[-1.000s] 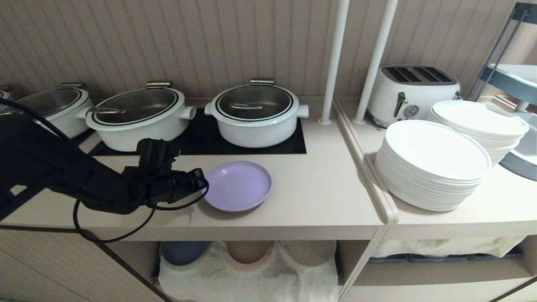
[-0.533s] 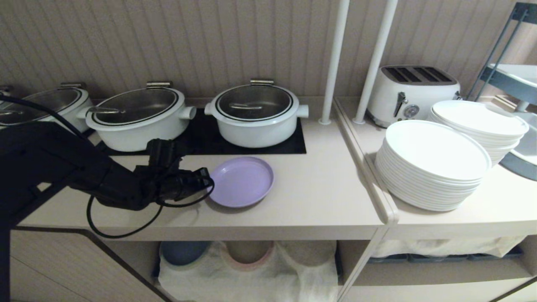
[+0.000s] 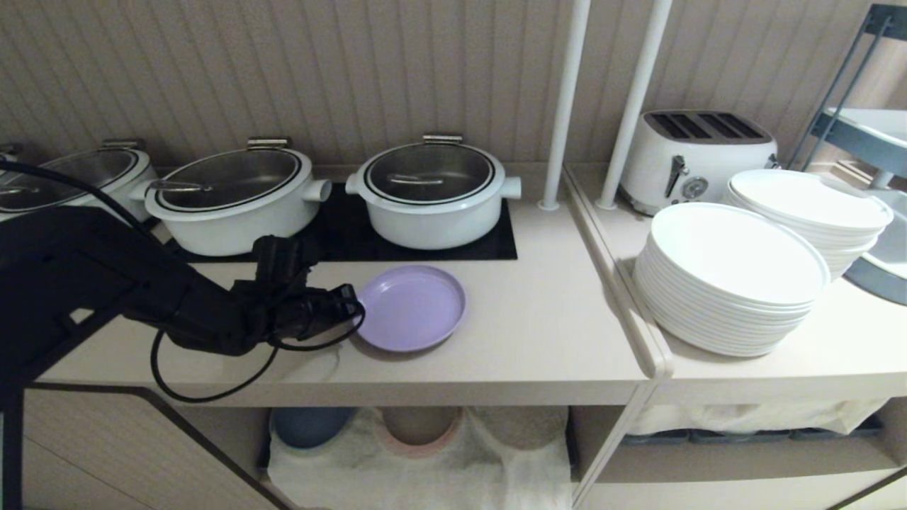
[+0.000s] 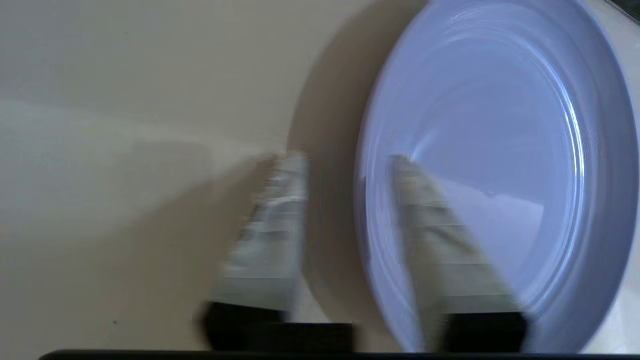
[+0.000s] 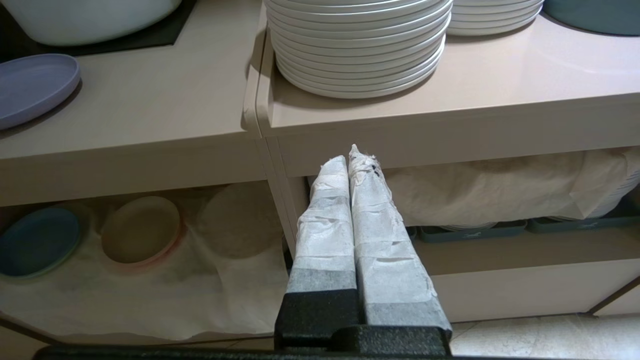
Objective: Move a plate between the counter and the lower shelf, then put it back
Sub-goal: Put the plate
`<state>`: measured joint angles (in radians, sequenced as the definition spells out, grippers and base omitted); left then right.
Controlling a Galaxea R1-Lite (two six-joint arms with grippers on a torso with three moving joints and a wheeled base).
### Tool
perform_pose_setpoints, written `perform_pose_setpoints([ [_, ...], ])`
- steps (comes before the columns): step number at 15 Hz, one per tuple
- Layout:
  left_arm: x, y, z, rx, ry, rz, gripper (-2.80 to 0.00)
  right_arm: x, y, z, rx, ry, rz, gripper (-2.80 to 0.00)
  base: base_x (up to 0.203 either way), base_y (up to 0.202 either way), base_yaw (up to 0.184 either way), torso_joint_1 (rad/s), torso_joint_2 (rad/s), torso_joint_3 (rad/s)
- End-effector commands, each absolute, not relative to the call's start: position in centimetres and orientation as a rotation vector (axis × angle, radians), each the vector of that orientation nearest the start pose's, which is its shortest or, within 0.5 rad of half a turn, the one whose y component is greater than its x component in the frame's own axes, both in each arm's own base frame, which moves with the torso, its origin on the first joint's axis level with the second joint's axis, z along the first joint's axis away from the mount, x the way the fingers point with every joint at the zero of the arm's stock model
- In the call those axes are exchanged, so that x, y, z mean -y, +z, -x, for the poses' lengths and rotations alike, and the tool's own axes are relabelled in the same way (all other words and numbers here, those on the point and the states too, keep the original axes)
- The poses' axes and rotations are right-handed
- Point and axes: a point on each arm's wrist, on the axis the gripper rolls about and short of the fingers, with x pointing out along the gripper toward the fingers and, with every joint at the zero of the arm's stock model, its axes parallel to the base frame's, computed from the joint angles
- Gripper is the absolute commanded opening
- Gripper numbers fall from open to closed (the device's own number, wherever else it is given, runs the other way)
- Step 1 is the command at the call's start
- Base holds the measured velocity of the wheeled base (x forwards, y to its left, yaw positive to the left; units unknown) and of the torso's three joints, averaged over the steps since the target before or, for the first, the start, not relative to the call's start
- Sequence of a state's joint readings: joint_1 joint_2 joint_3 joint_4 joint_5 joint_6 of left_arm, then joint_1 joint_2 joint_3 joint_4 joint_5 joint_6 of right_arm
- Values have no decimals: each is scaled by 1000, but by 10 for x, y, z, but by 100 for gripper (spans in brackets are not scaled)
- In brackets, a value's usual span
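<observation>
Since a second ago the left tool point(image 3: 352, 309) has slid a little to the right along the table, and the plate point(image 3: 412, 307) went with it and now lies flat. Before, that tool pinched the plate's rim; now its two fingers point(image 4: 272, 235) stand apart, one inside the rim and one outside on the table. They no longer squeeze the rim, though I cannot tell if one still touches it.

The plate is purple and has nothing in it. It sits on the table just in front of the black hob point(image 3: 489, 244).

On the hob stand two white pots point(image 3: 432, 195) with glass lids, and a third pot point(image 3: 85, 177) is at the far left. What is in them cannot be seen.

To the right are two stacks of big white plates point(image 3: 730, 276) and a white toaster point(image 3: 698, 159). No writing can be read on anything.

Under the table is the lower shelf point(image 5: 150, 320), with a white cloth point(image 5: 150, 295). On it are a blue plate point(image 5: 35, 240), a pink-rimmed plate point(image 5: 140, 227) and a pale one point(image 5: 240, 220).

The right tool point(image 5: 350, 155) hangs low in front of the shelves, closed tight, holding nothing.
</observation>
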<state>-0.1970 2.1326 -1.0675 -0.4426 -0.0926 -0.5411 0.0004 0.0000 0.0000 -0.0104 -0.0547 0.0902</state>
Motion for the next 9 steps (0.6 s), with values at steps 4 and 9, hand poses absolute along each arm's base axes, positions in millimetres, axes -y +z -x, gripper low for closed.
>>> perform_pose_setpoints([
  [4,79,85,-387,-652,-94,488,0,1,77,23,13,-53,-91,-280,0,0,0,0,0,0],
  [9,77,105,-380,-609,-107,492,0,1,77,23,13,-54,-91,-280,0,0,0,0,0,0],
])
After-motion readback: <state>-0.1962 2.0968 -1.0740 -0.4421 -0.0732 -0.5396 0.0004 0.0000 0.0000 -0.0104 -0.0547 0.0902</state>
